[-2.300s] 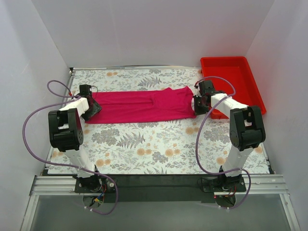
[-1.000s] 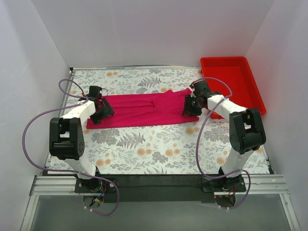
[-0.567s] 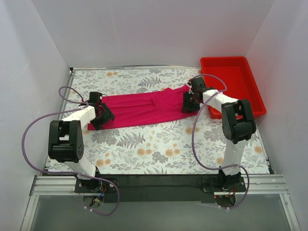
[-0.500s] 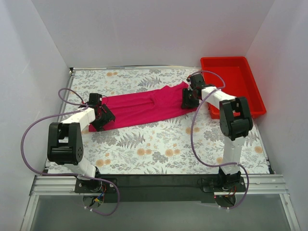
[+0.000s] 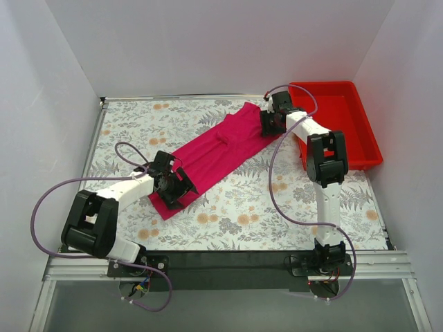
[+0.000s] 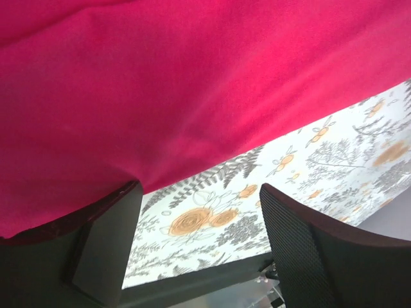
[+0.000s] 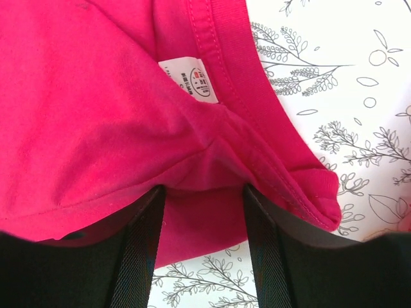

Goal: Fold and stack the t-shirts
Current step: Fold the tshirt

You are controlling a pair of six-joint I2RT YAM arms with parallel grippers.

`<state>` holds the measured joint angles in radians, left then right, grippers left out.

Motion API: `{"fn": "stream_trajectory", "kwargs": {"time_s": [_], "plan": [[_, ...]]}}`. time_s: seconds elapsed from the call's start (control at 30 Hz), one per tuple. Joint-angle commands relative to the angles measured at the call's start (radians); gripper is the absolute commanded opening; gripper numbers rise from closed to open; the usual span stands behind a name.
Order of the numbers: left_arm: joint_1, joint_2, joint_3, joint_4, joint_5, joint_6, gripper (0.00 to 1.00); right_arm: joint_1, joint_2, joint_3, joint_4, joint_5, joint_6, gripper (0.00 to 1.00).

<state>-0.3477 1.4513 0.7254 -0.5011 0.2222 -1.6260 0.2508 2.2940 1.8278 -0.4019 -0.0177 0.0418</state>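
The magenta-pink t-shirt (image 5: 218,149) lies folded into a long strip, running diagonally from near left to far right on the table. My left gripper (image 5: 174,188) is at its near left end. In the left wrist view (image 6: 200,187) the jaws stand wide apart with the table showing between them, and the shirt (image 6: 192,83) lies beneath the left finger (image 6: 103,244). My right gripper (image 5: 268,123) is at the collar end. In the right wrist view (image 7: 204,189) the jaws stand apart, and the shirt (image 7: 96,96) with its white label (image 7: 189,77) shows beyond their tips.
A rigid red plastic bin (image 5: 360,138) stands at the far right, just beside the right gripper. The table (image 5: 242,207) has a floral cloth. White walls close in the left, back and right sides.
Both grippers moved with the shirt's ends: the left end swung toward the near middle, the right end went back toward the bin. The shirt turned from level to diagonal.
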Motion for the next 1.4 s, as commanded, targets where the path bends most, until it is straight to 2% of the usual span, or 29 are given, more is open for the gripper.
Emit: {"fn": "stream_trajectory", "kwargs": {"time_s": [0.0,0.03,0.17,0.3,0.4,0.5,0.63,0.87,1.13,1.37], "plan": [[-0.008,-0.037,-0.017,-0.151,-0.013,-0.018,0.70,-0.005,-0.013,0.027,-0.032,0.025,-0.037,0.50],[-0.008,-0.048,-0.005,-0.162,-0.038,-0.015,0.71,-0.002,-0.046,0.001,-0.032,-0.020,-0.037,0.50],[-0.005,-0.074,0.110,-0.227,-0.130,0.041,0.76,0.031,-0.162,-0.089,-0.029,-0.042,-0.023,0.51],[0.033,-0.014,0.287,-0.295,-0.268,0.193,0.76,0.065,-0.281,-0.215,-0.020,-0.064,0.050,0.50],[0.081,0.036,0.396,-0.262,-0.348,0.277,0.72,0.088,-0.367,-0.341,0.026,-0.085,0.137,0.49],[0.114,0.122,0.457,-0.203,-0.406,0.371,0.64,0.110,-0.439,-0.444,0.112,-0.139,0.240,0.46],[0.159,0.213,0.476,-0.120,-0.428,0.446,0.59,0.122,-0.453,-0.508,0.207,-0.188,0.363,0.43],[0.188,0.342,0.473,-0.071,-0.429,0.436,0.59,0.122,-0.383,-0.492,0.284,-0.156,0.469,0.38],[0.188,0.347,0.385,-0.065,-0.388,0.413,0.59,0.116,-0.260,-0.460,0.301,-0.113,0.494,0.38],[0.188,0.322,0.306,-0.120,-0.265,0.322,0.59,0.059,-0.177,-0.388,0.302,-0.111,0.454,0.39]]}}
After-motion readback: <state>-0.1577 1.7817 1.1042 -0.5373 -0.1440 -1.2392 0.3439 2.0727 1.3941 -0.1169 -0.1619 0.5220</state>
